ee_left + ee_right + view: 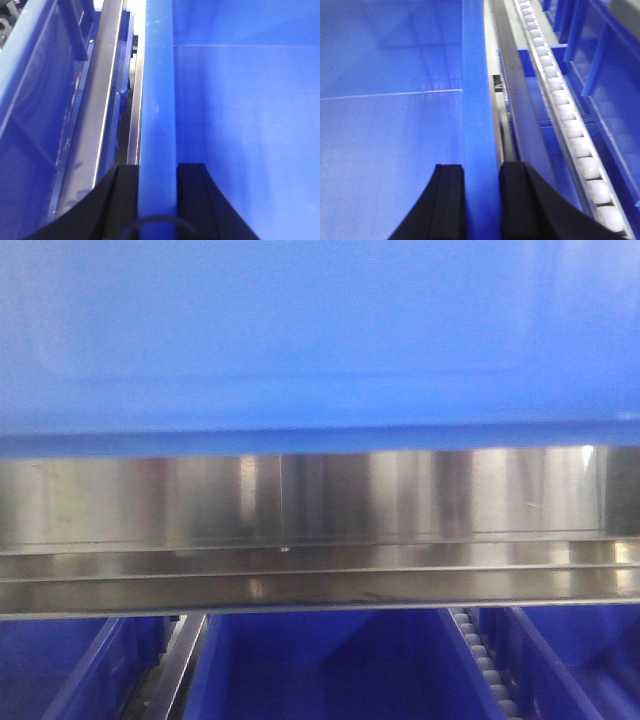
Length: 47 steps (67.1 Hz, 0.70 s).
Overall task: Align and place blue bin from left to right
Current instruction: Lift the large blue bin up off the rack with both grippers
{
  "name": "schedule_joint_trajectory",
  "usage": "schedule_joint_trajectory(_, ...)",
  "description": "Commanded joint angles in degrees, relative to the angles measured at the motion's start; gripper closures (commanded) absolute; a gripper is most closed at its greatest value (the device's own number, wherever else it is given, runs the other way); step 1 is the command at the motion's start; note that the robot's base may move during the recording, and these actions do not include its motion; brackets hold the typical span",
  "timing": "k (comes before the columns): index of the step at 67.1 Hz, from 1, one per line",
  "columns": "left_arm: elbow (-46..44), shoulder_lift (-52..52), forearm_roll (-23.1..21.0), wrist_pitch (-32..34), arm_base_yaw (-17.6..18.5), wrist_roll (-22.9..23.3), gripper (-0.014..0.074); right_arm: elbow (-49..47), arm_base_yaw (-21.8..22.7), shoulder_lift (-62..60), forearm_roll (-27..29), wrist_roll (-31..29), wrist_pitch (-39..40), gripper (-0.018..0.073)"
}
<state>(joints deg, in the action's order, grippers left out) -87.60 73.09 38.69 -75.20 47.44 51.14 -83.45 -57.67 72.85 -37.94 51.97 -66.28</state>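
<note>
The blue bin [320, 330] fills the upper half of the front view, cropped on three sides so that only its smooth side and lower edge can be made out. Directly beneath the bin runs one steel shelf edge [320, 540]. Below that, three lower bins [330, 670] show only their open tops, beside one roller track [485, 660].

At the bin's left wall, the left gripper [157, 200] straddles the rim, its two black fingers [122, 200] pressed against either face. The arm itself is out of frame. One neighbouring bin [30, 100] stands beyond a steel rail [95, 115] outside that wall.

At the bin's right wall, the right gripper [481, 200] clamps the rim the same way with two fingers [450, 200]. Outside that wall the blurred roller track has too many white rollers to count.
</note>
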Motion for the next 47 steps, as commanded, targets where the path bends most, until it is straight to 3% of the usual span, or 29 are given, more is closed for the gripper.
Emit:
schedule_joint_trajectory(1,-0.4,-0.8,-1.0,5.2,1.3,0.4,0.0707,-0.5,-0.9,-0.4,-0.5,0.5,8.0,0.0639)
schedule_joint_trajectory(47,-0.4,-0.8,-0.9,5.2,1.3,0.4,0.0707,-0.5,-0.9,-0.4,-0.5,0.5,8.0,0.0639)
